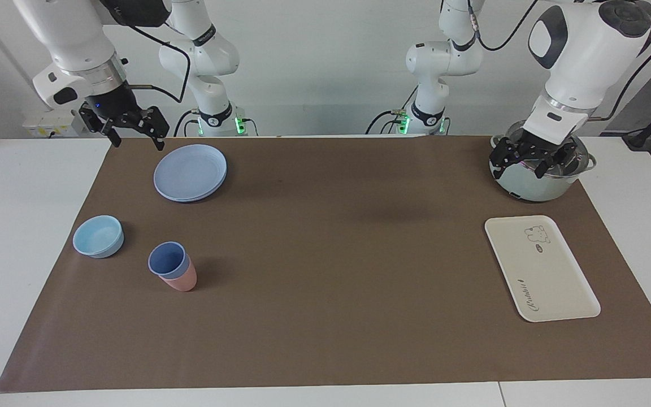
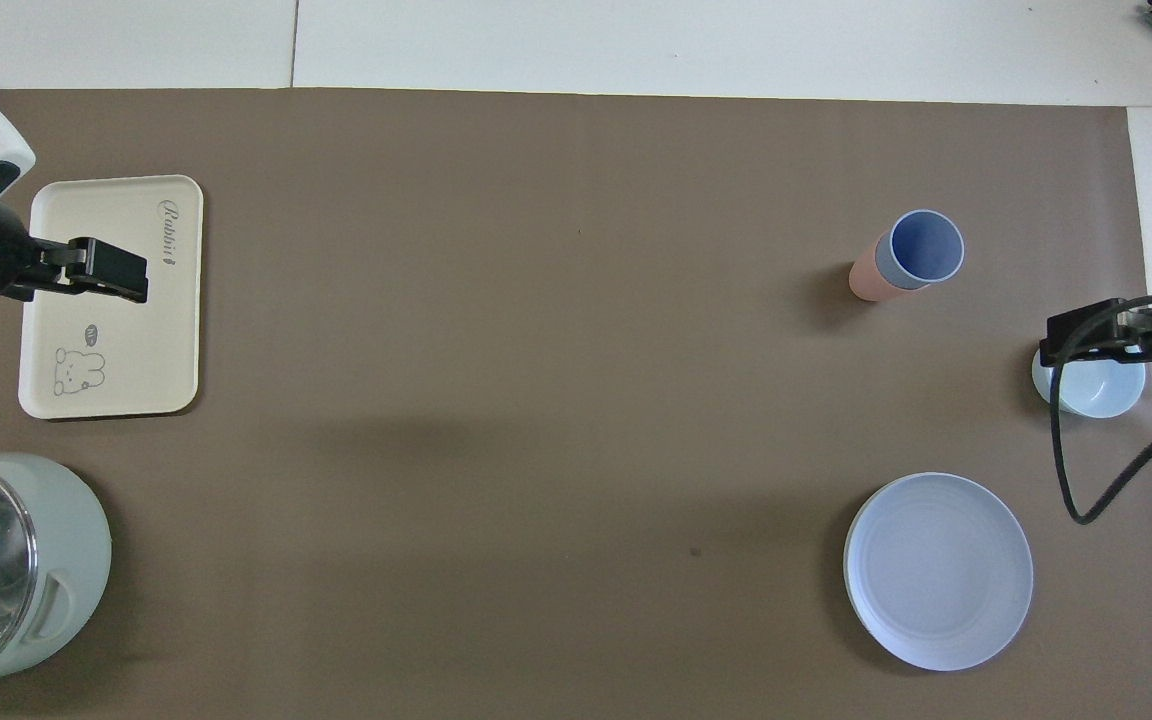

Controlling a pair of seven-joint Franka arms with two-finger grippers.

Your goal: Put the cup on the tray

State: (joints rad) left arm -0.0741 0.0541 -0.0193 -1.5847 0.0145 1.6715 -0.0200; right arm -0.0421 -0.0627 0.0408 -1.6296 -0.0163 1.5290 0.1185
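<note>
Cup (image 1: pixel 167 260) nested in pink cup (image 1: pixel 181 278), toward right arm's end, near table's farther edge. Tray (image 1: pixel 540 268) at left arm's end. Right gripper (image 1: pixel 131 133) open over mat; left gripper (image 1: pixel 529 155) open over pot (image 1: pixel 534 183).

You see a plain white wall (image 1: pixel 325 68) rising at the robots' end of the white table (image 1: pixel 26 226). A matte brown rectangular mat (image 1: pixel 325 294) covers most of the tabletop. Soft, even light throws faint shadows on the mat.
</note>
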